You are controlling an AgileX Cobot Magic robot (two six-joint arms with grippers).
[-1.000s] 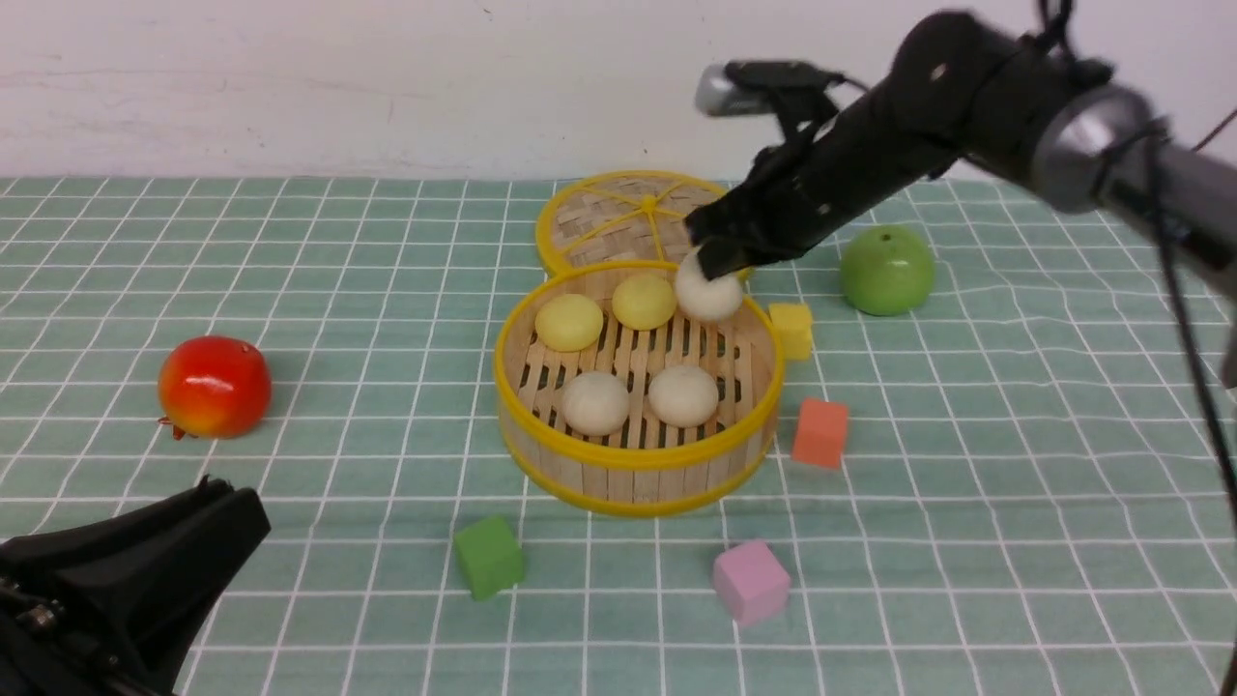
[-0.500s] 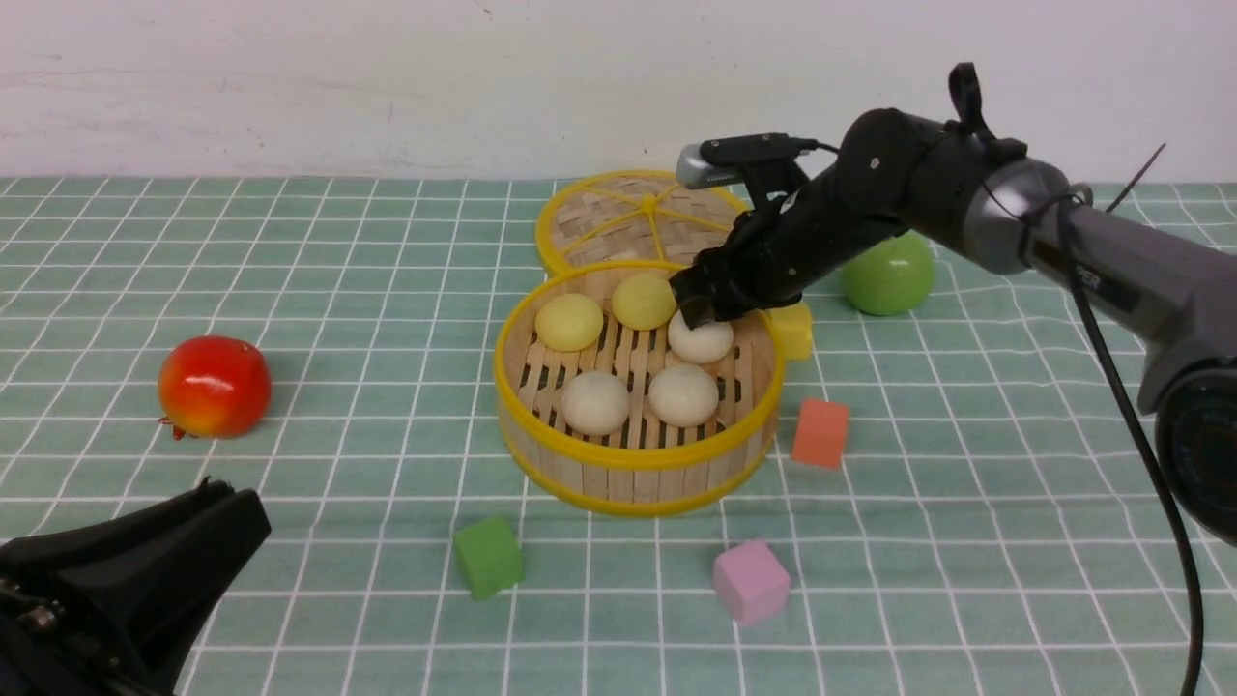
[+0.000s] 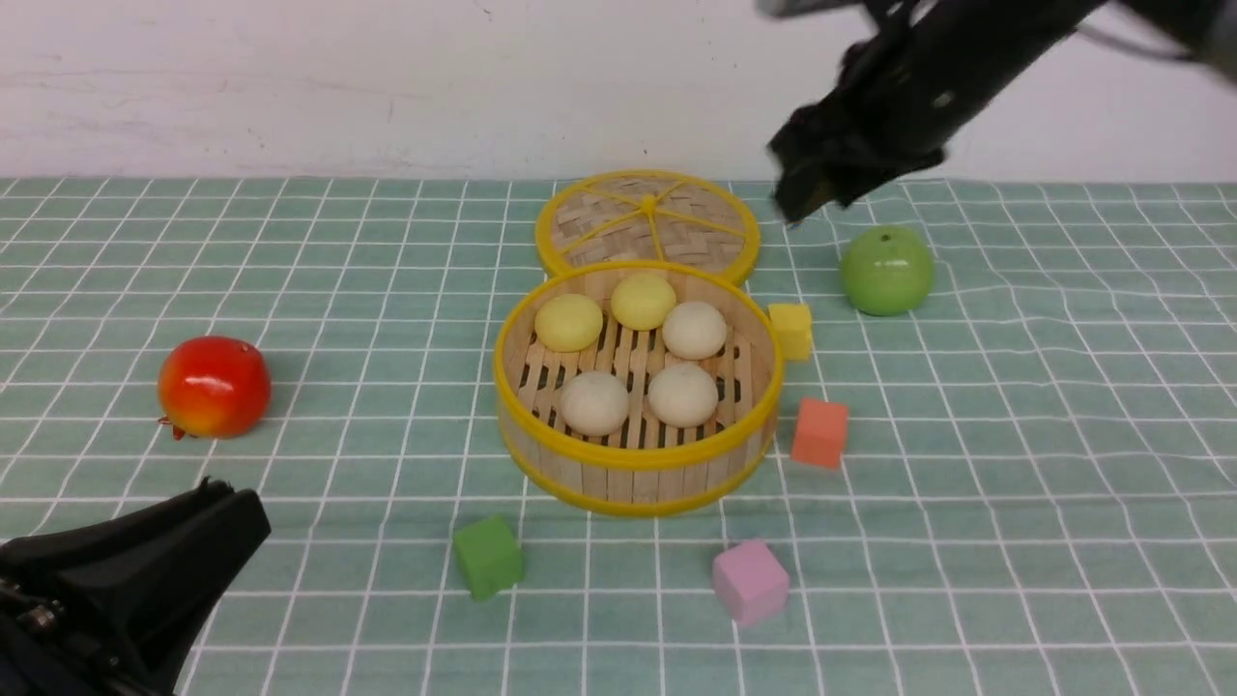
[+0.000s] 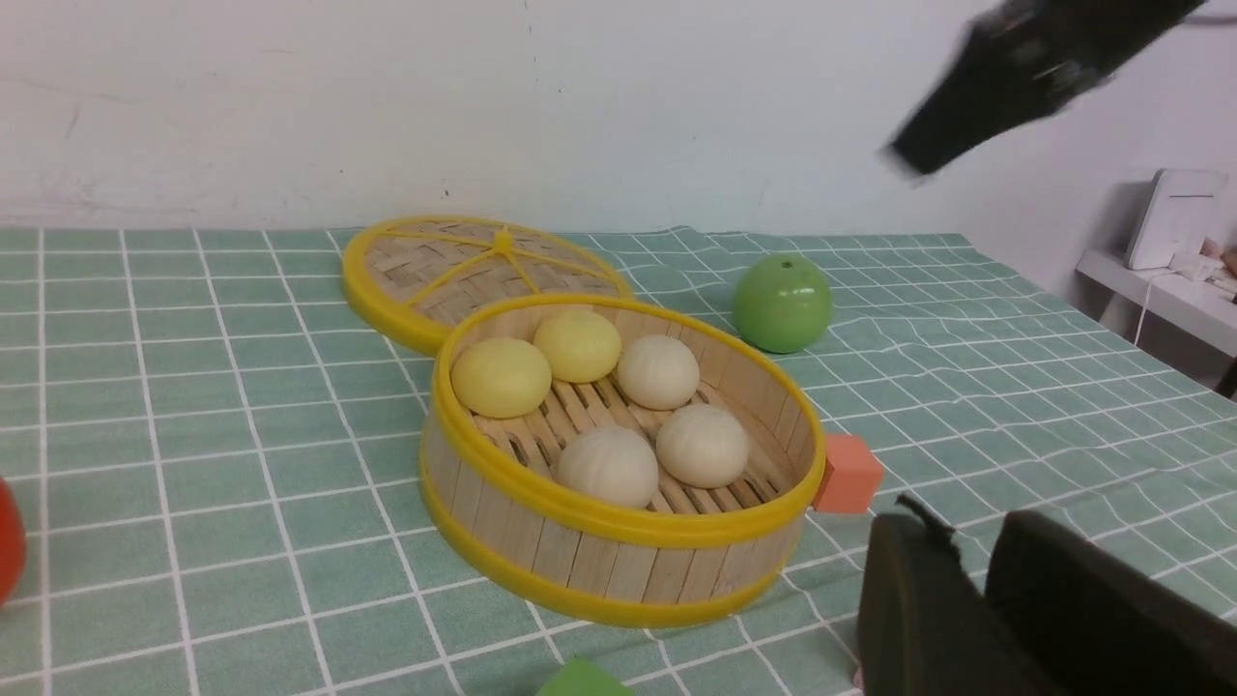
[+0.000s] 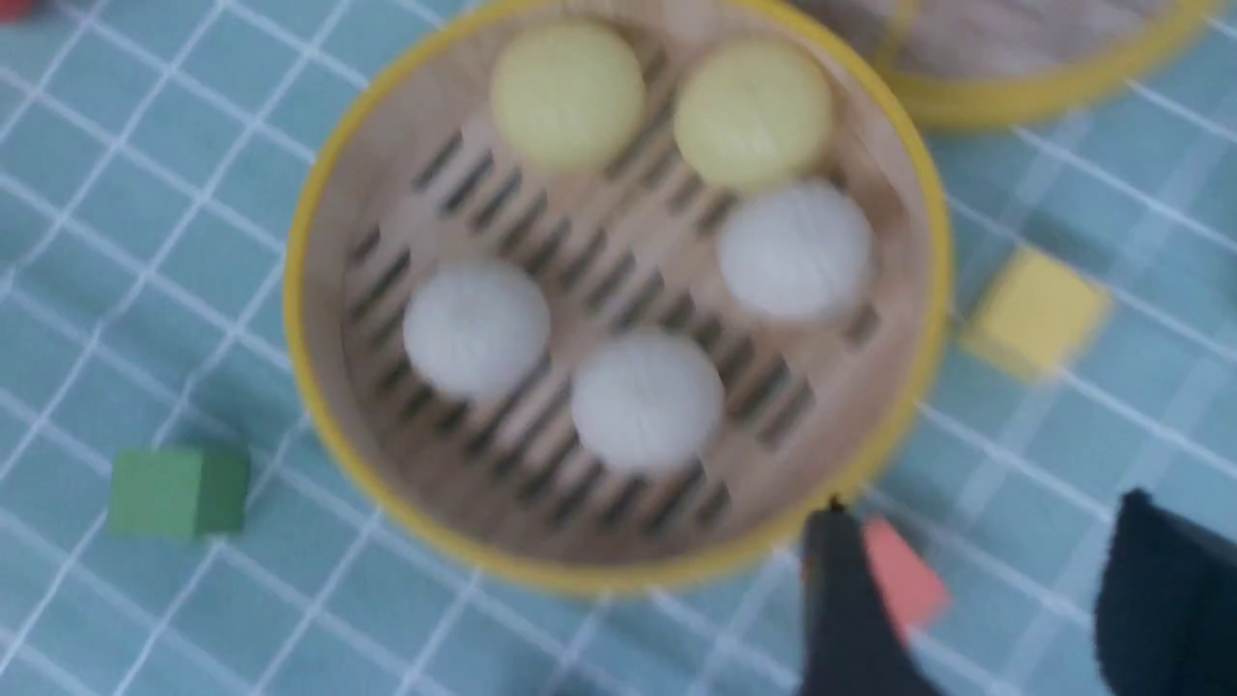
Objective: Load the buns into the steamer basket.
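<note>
The steamer basket [image 3: 633, 462] stands mid-table with several buns on its slats. Two pale yellow buns [image 3: 569, 322] [image 3: 644, 301] lie at its far side. Three beige-white buns [image 3: 694, 330] [image 3: 682, 394] [image 3: 595, 403] lie nearer. My right gripper [image 3: 797, 198] hangs blurred, high above the cloth and beyond the basket's right side. In the right wrist view this gripper [image 5: 986, 512] is open and empty, looking down on the basket [image 5: 319, 193]. My left gripper [image 3: 237, 498] is held still above the table at the near left. Its fingers [image 4: 908, 580] stand slightly apart around nothing.
The flat woven lid [image 3: 647, 217] lies behind the basket. A green apple [image 3: 886, 271] sits at the right and a red pomegranate [image 3: 214, 387] at the left. Yellow [image 3: 791, 330], orange [image 3: 820, 433], green [image 3: 489, 556] and pink [image 3: 751, 580] cubes lie around the basket.
My right gripper lowered a beige-white bun into the basket, let it go, then rose up and to the right. The left arm has not moved.
</note>
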